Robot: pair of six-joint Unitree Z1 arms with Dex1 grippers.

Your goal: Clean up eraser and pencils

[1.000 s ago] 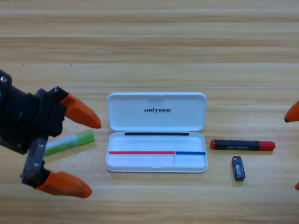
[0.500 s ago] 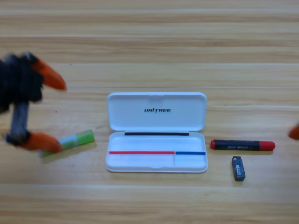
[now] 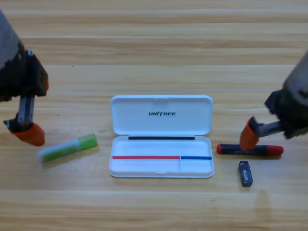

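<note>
1. Our left gripper [image 3: 29, 120] has pulled back from the green pencil [image 3: 68, 147], jaws apart, holding nothing.
2. Our right gripper [image 3: 255, 132] has arrived over the black-and-red pencil [image 3: 250, 149]; its opening we cannot tell.
3. The eraser [image 3: 245, 173] and both pencils lie outside the case [image 3: 161, 136].

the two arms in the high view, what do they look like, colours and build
Both arms have grey bodies ending in black gripper housings. The left gripper has a grey bar running down to a blunt orange jaw tip. The right gripper shows one tapered orange jaw on a grey bracket below its black housing. No cables or markings are visible on either.
</note>
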